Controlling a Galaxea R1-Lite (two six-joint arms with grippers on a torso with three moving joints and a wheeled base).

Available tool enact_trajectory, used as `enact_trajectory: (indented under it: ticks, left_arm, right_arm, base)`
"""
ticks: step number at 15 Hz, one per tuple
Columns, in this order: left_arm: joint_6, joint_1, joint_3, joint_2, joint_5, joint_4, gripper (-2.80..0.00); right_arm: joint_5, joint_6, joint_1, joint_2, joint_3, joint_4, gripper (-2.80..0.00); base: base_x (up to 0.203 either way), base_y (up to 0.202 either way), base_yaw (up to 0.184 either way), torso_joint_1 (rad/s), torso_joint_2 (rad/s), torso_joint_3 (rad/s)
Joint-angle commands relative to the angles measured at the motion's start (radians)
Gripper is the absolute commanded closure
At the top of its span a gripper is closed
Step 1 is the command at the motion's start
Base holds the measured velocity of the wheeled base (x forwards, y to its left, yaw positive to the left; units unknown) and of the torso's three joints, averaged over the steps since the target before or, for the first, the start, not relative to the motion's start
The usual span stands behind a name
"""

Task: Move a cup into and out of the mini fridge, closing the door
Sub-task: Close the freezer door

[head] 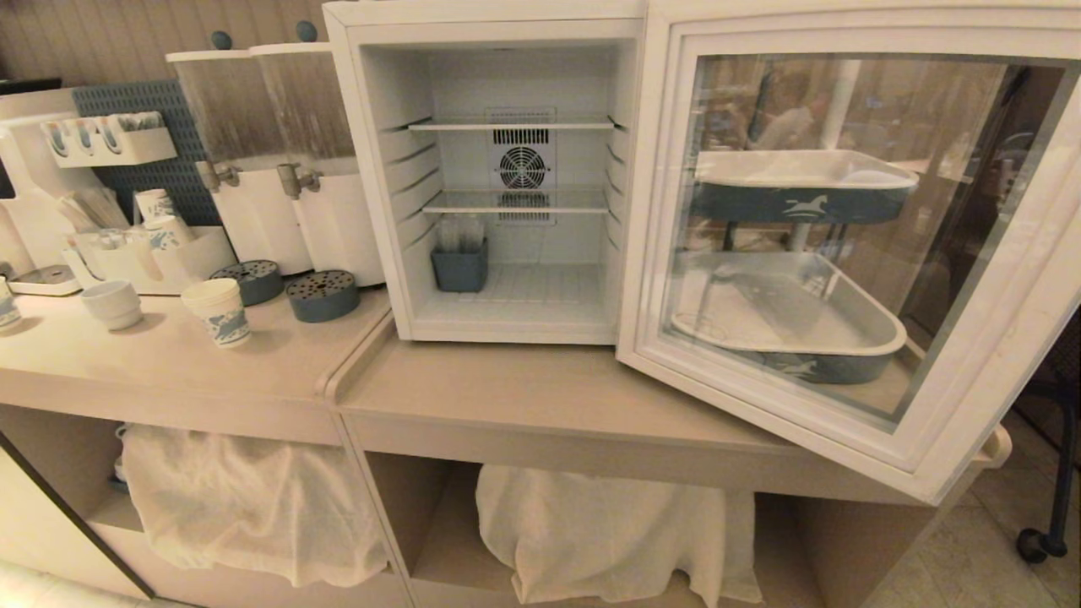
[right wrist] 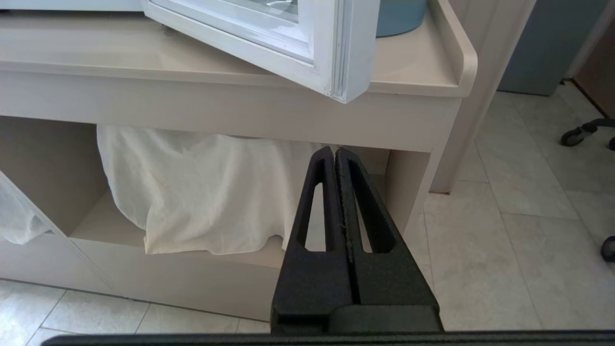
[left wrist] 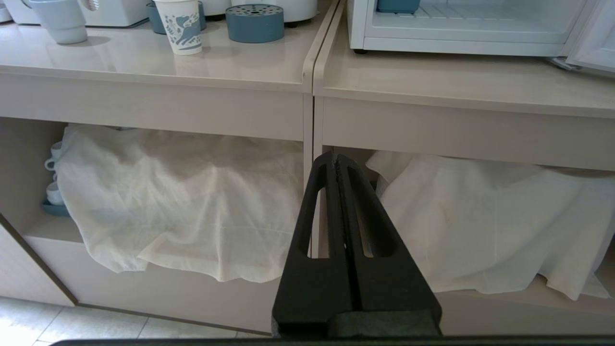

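No legible text or labels

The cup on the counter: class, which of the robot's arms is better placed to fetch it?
Left, probably. The cup stands left of the mini fridge, ahead of the shut left gripper; the shut right gripper hangs below the open door.

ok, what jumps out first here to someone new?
The mini fridge on the counter, its glass door swung wide open to the right. Left of it, a patterned paper cup stands by a white mug. Both grippers, left and right, hang shut below counter level.
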Motion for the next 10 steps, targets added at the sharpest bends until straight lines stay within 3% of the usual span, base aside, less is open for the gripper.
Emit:
enact_trajectory:
  ticks: [1,7,10]
  left_arm:
    - [-0.001,0.0,0.018,0.002,0.0,-0.001,0.0]
    - [0.001,0.0,0.018,0.002,-0.001,-0.001,0.0]
    - [0.001,0.0,0.018,0.002,-0.001,-0.001,0.0]
  right_arm:
    - [-0.001,-0.001,0.0,0.001,0.001,0.001,0.0]
    - [0.0,-0.001,0.0,0.001,0.001,0.001,0.0]
    - [0.0,-0.001,0.0,0.001,0.001,0.001,0.0]
  base:
    - [0.0,0.0,0.0,0.0,0.0,0.0]
    - [0.001,-0.009,0.002,0.0,0.0,0.001]
    - [0.002,-0.153,0.003,0.004,0.0,0.002]
